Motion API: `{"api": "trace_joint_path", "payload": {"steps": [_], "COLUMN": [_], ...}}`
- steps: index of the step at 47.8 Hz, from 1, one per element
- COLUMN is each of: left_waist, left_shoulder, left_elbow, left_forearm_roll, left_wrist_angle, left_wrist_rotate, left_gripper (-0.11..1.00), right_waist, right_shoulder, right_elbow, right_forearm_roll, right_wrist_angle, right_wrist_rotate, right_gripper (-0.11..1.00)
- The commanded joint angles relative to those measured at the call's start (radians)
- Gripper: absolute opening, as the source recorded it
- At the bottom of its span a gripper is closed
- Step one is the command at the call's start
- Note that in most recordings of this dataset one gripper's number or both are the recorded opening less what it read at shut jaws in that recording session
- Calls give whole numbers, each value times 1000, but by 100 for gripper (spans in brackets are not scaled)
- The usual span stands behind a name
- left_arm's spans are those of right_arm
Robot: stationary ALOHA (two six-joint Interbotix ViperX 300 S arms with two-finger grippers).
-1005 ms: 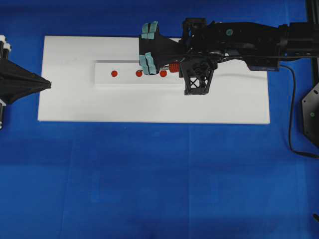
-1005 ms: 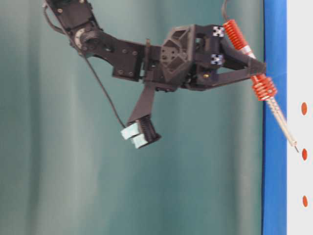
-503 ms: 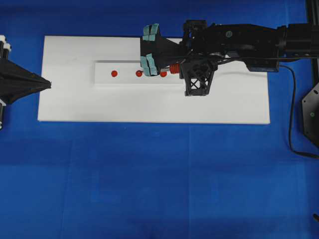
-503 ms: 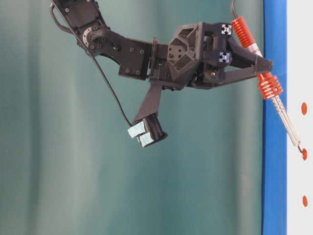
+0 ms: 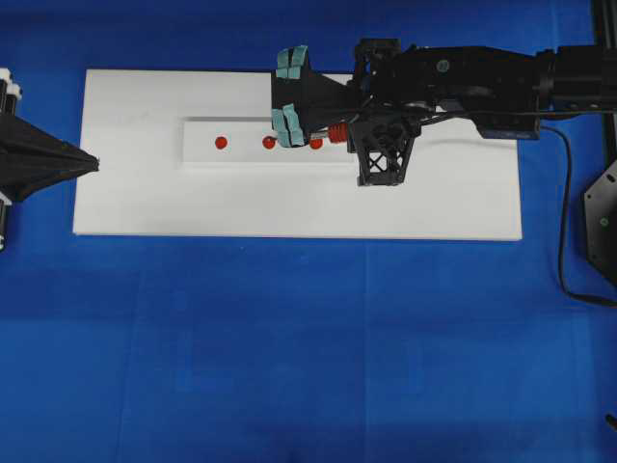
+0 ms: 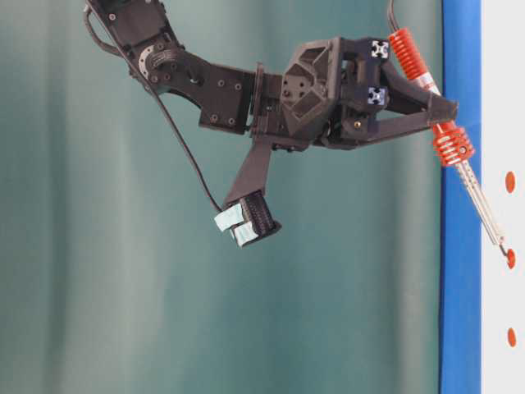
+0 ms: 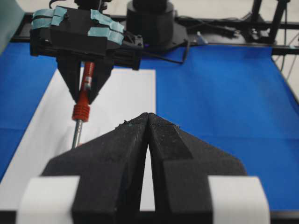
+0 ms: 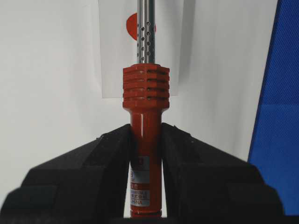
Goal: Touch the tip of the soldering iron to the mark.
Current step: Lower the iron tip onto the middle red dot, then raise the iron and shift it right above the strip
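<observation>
Both jaws of the right gripper [image 8: 145, 140] clamp the soldering iron [image 6: 447, 139], its shaft slanting down, the tip [image 6: 502, 245] touching the middle red mark [image 6: 510, 258]; the left gripper [image 7: 148, 122] has its jaws together.

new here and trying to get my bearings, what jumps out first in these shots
The red soldering iron, clamped in the right pincer, slants down over the white board. Its tip sits at the middle of three red dots. The left pincer rests shut at the board's left edge.
</observation>
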Motion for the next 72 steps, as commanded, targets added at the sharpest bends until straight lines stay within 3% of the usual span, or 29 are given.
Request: {"api": "trace_joint_path", "payload": {"steps": [1,30,55,72], "left_waist": [2,2,2,0], "left_shoulder": [5,5,5,3], "left_elbow": [-11,-11,-11,-11], "left_forearm_roll": [2,0,0,0], "left_wrist_angle": [-5,-5,-8,-8], "left_wrist_rotate": [0,0,0,-2], "left_gripper": [0,0,0,0], "right_waist": [-2,-2,-5,-5], "right_shoulder": [-12,-15,-140,-170], "right_elbow": [-9,-23,-204,-213], "right_forearm_roll": [2,3,-29,-29], "right_wrist_angle": [-5,11,253,265], "right_wrist_rotate": [-2,-2,-5,-2], "right_gripper": [7,7,7,7]}}
